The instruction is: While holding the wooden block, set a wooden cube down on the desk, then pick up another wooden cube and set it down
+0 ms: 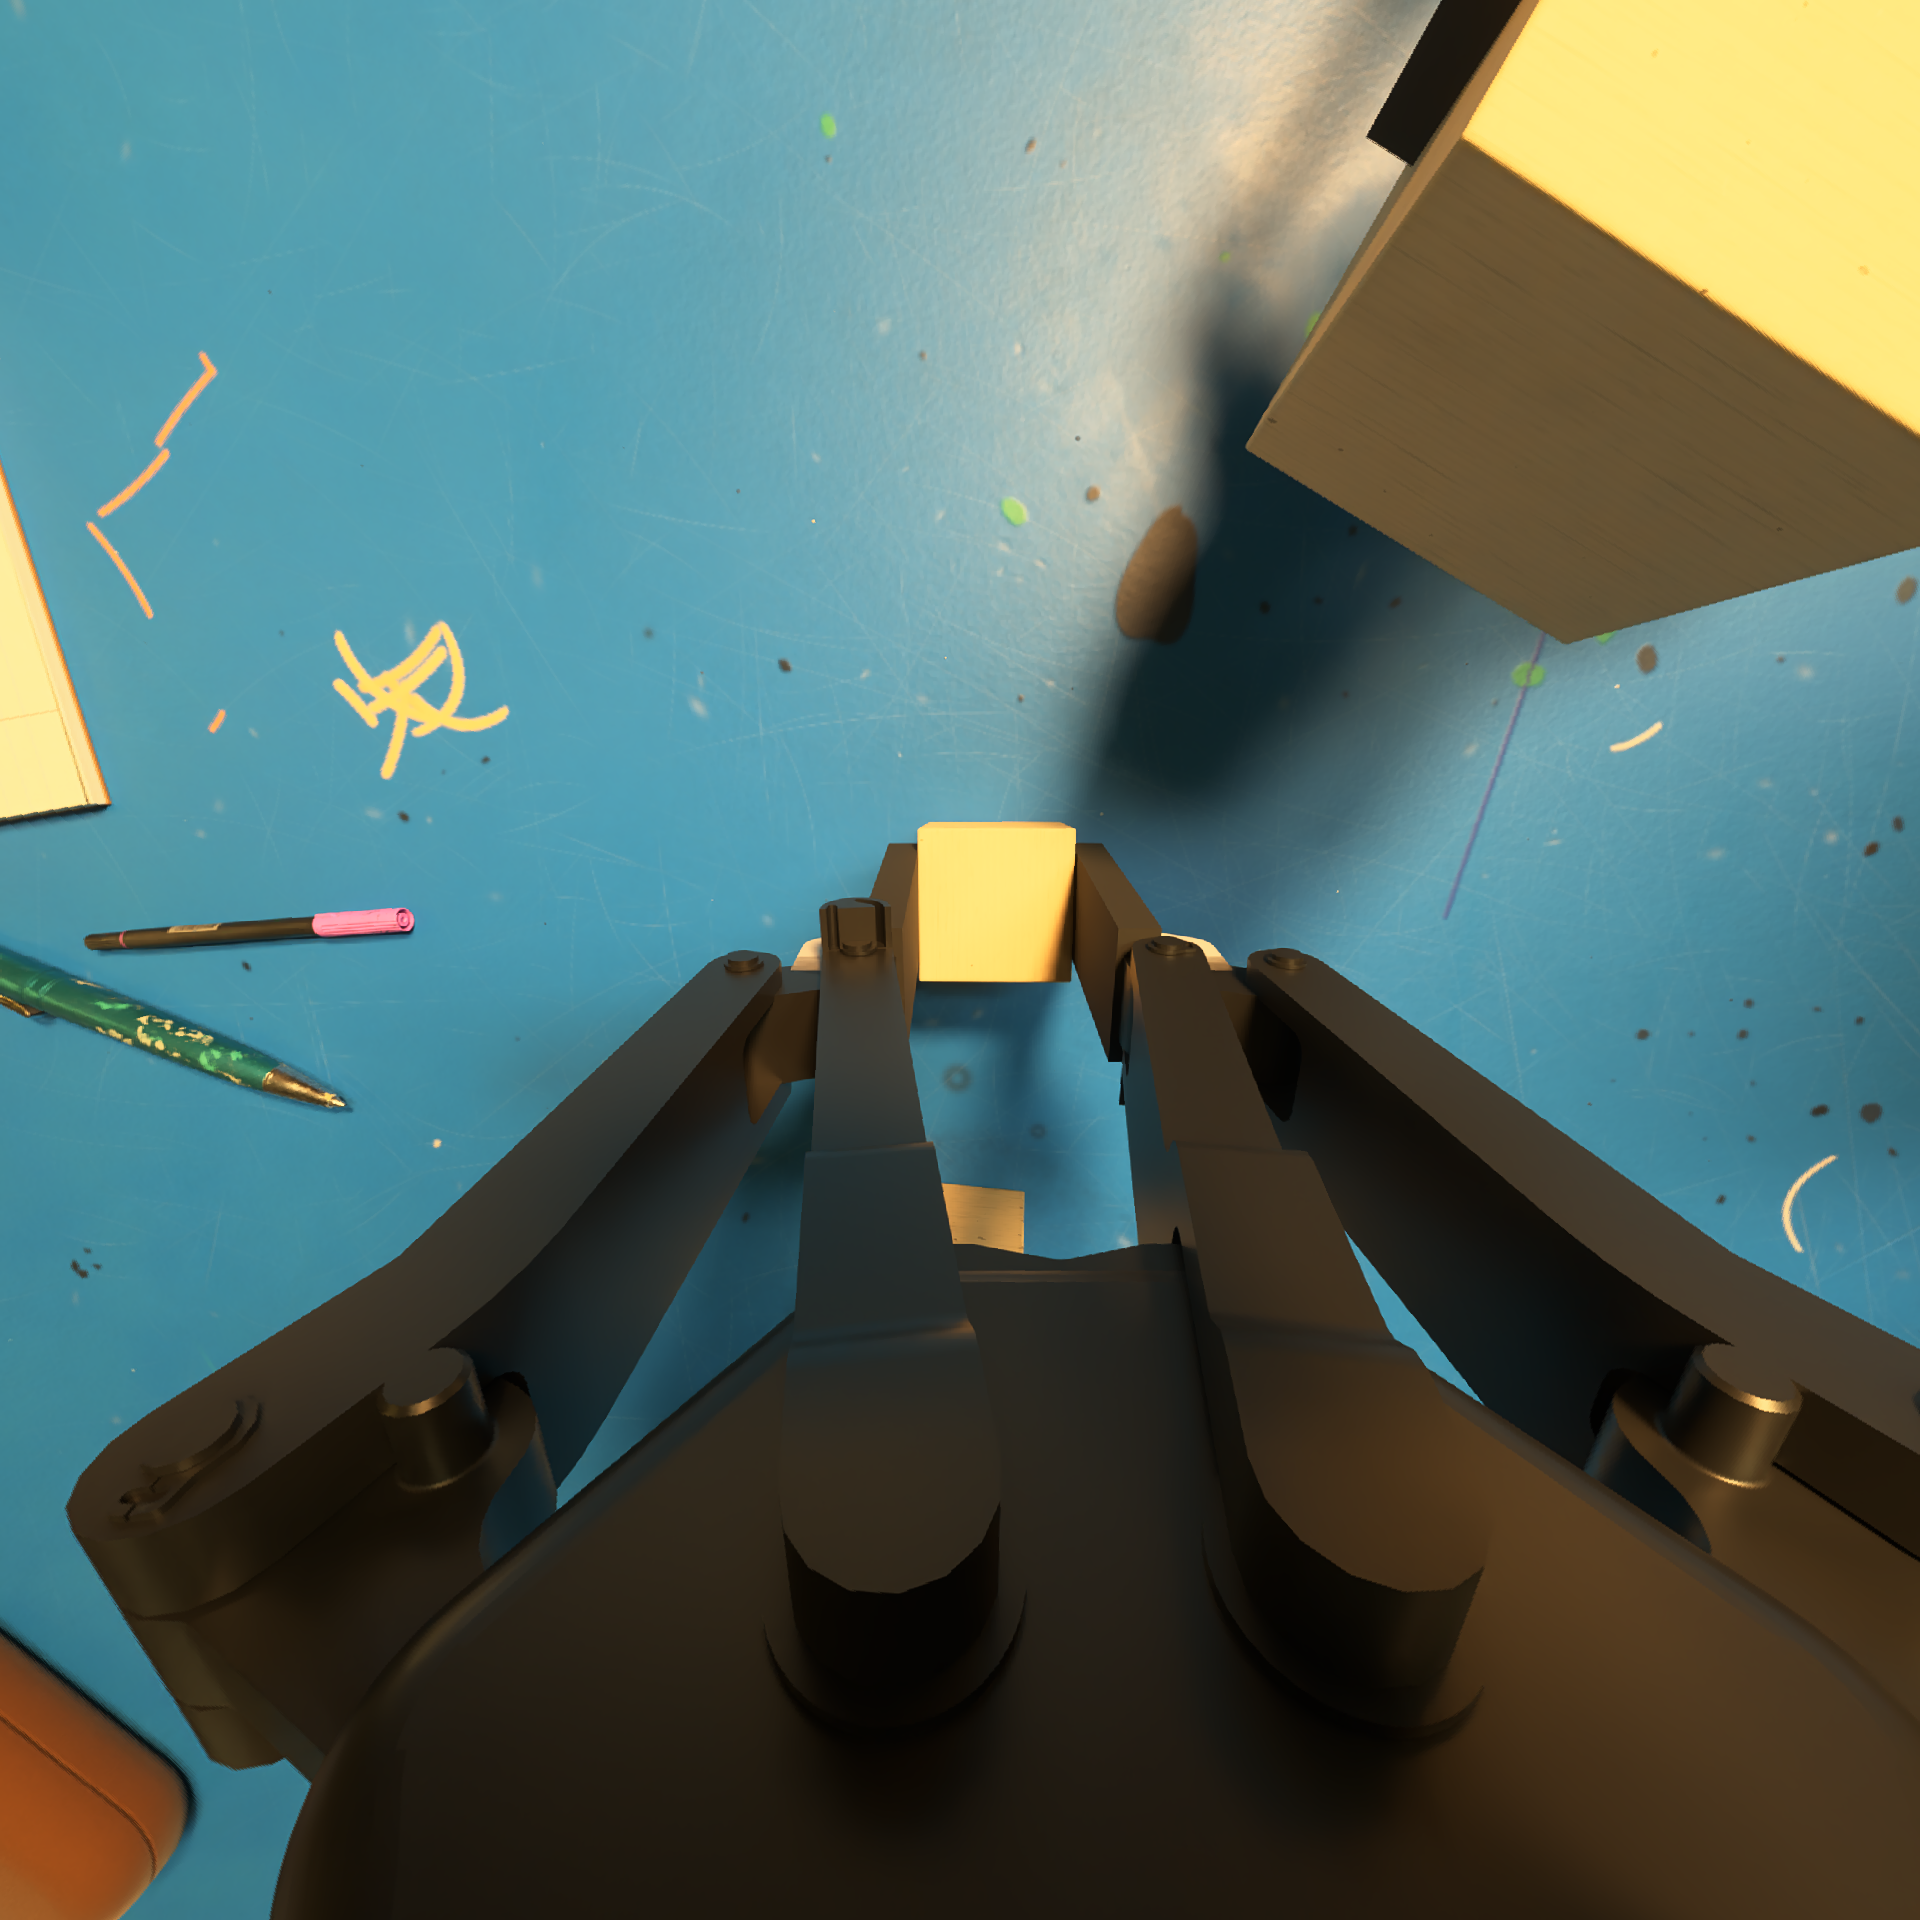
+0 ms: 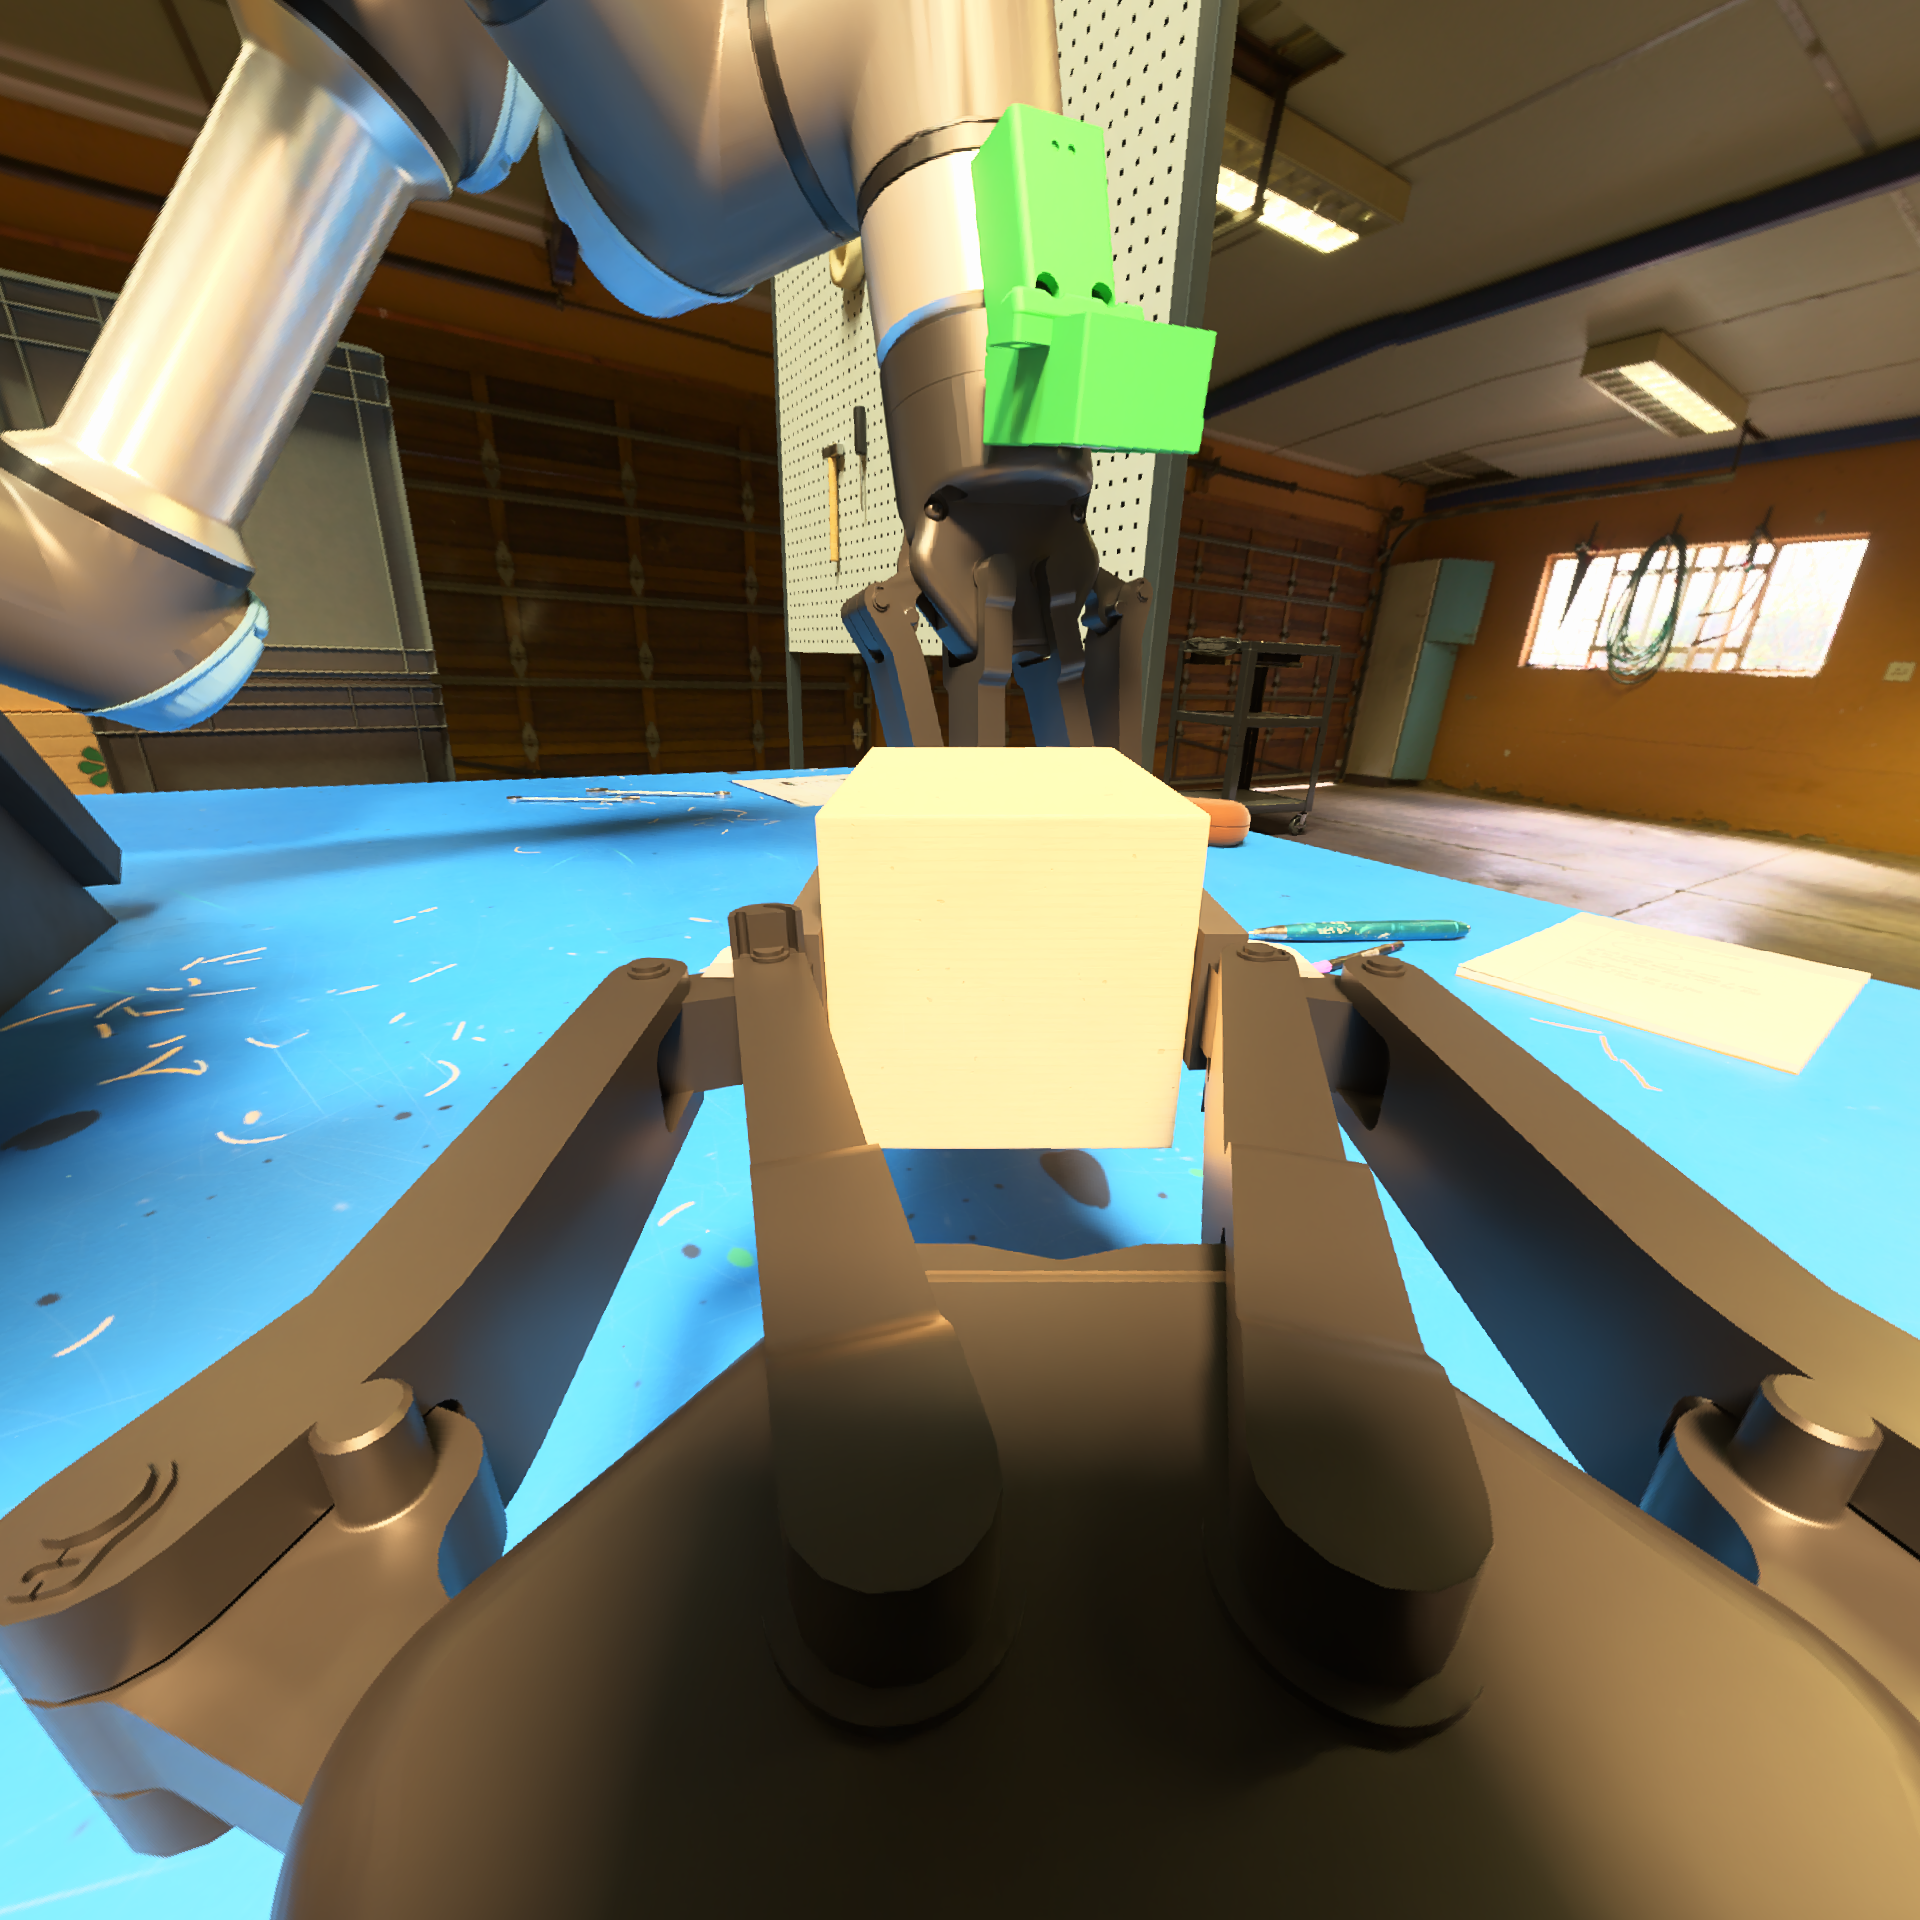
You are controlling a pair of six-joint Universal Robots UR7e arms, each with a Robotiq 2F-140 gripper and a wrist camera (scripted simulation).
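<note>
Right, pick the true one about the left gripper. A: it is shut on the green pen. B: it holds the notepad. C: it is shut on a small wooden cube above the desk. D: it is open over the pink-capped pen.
C: in the left wrist view the left gripper has both fingers pressed against the sides of the small wooden cube, while the pink-capped pen and green pen lie untouched on the blue desk.

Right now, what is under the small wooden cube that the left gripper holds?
Under the small wooden cube, shut in the left gripper, shows blue desk with paint specks. The cube covers the spot directly below. Another pale block shows between the fingers, nearer the palm.
</note>
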